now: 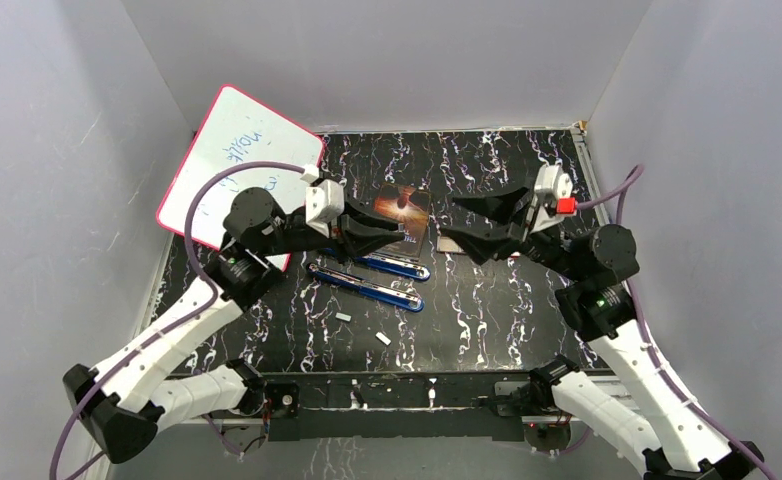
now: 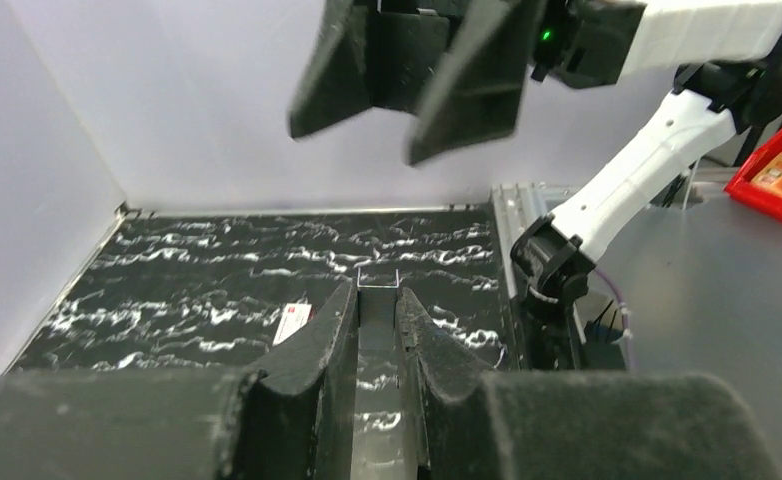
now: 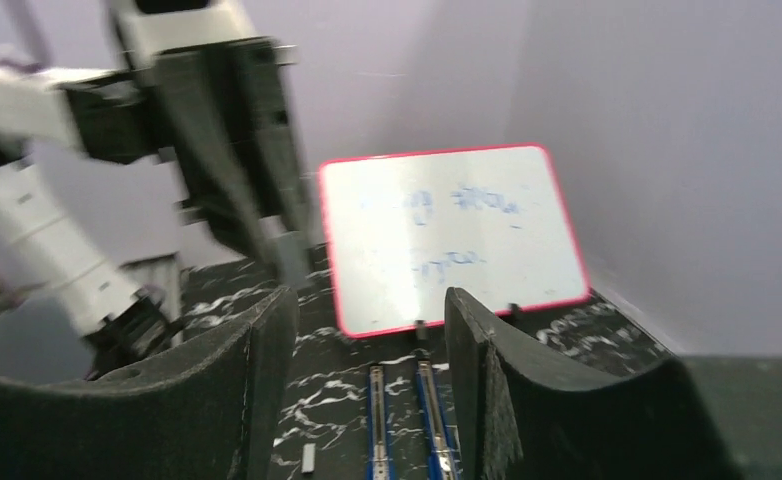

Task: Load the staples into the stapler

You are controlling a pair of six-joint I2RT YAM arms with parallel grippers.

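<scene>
The left tool [image 1: 392, 237] is clenched on a thin silvery strip of staples [image 2: 377, 330]. In the left wrist view the strip runs lengthwise between the two black fingers [image 2: 317, 340] and pokes out just past their tips, raised above the black marbled counter [image 1: 487, 300]. The right tool [image 1: 459, 222] faces it from the other side, released. Its fingers [image 3: 467, 330] stand well apart with nothing between them, and from the left wrist camera it hangs high in front of the left tool [image 2: 377, 292], tips apart and pointing down [image 2: 359, 140]. The blue stapler [image 1: 367, 285] lies folded open on the counter just on the near side of the left tool, its two long halves side by side. In the right wrist view those halves [image 3: 431, 415] show low between the right tool's fingers [image 3: 369, 300]. Two loose staple strips [image 1: 343, 316] [image 1: 383, 339] lie on the counter nearer the arm bases than the stapler, apart from it and from each other. A small red-and-white box [image 2: 292, 322] rests on the counter under the right tool. A dark card with a reddish picture [image 1: 404, 210] lies under and beyond the left tool's tips. A red-edged whiteboard [image 1: 232, 165] leans at the far left corner, behind the left arm, with blue writing too blurred to read.
</scene>
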